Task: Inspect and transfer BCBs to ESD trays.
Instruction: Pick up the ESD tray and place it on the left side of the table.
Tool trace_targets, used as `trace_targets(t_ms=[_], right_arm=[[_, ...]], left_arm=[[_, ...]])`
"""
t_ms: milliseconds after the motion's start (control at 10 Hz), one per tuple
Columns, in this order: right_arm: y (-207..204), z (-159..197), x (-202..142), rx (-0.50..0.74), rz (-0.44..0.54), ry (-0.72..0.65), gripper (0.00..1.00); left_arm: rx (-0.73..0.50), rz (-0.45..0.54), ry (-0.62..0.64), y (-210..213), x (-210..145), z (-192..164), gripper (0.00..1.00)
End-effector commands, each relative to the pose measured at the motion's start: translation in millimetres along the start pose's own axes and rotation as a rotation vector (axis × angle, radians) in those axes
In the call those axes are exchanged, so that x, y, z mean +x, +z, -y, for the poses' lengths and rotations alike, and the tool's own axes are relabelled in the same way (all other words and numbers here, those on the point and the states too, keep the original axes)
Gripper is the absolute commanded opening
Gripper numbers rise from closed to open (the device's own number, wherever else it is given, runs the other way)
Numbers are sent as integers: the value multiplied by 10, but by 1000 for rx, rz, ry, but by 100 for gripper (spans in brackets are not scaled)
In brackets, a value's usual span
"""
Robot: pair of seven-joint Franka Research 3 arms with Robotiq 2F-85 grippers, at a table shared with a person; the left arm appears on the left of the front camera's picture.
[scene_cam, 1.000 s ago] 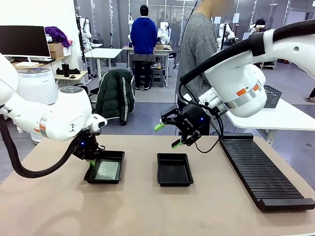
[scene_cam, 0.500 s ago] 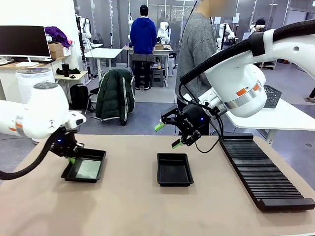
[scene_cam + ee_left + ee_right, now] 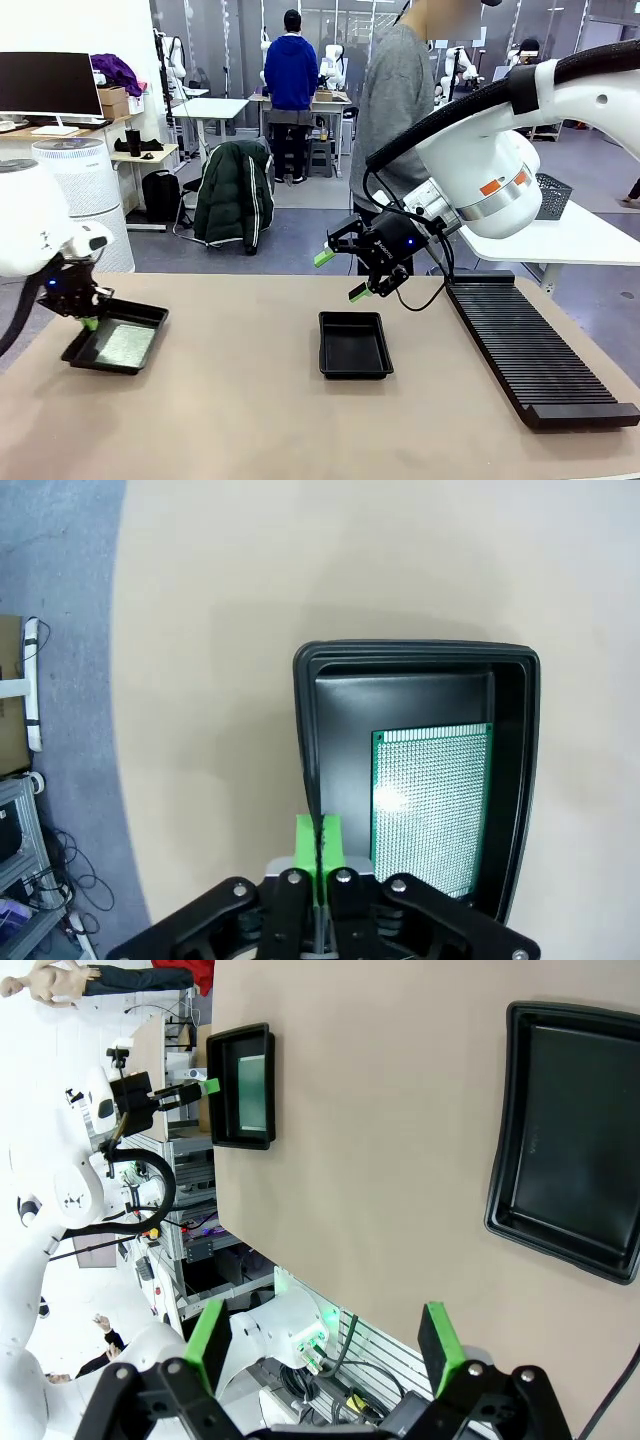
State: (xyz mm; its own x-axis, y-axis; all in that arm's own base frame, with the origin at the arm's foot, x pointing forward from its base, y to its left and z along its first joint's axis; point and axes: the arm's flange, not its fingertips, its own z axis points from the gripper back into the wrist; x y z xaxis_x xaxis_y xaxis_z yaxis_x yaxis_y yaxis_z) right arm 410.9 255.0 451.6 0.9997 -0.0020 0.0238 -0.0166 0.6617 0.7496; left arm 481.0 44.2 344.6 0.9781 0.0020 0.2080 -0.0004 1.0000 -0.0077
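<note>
The left pincer (image 3: pixel 320 825) is pressed together on one wall of a black tray (image 3: pixel 420 652). Pinching the rim probably lets it handle the tray without touching the green board (image 3: pixel 430 805), which lies flat on the floor against one side. This tray is near the left edge of the desk (image 3: pixel 260 420); whether it rests there or is slightly raised I cannot tell. The right pincer (image 3: pixel 340 276) hangs spread, holding nothing, above the far end of a second tray (image 3: pixel 355 347) at mid-desk, which is empty and likely awaiting a board. A long slotted rack (image 3: pixel 530 350) lies to the right.
</note>
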Motion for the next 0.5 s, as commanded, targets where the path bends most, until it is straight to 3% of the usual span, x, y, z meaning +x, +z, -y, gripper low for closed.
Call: trace_targets(t_ms=[0, 400], right_arm=[[-7, 5, -3, -8, -4, 0, 100], [-7, 5, -3, -8, -4, 0, 100]], left_arm=[[-24, -11, -17, 24, -41, -256, 3], [-29, -4, -35, 70, -43, -503, 3]])
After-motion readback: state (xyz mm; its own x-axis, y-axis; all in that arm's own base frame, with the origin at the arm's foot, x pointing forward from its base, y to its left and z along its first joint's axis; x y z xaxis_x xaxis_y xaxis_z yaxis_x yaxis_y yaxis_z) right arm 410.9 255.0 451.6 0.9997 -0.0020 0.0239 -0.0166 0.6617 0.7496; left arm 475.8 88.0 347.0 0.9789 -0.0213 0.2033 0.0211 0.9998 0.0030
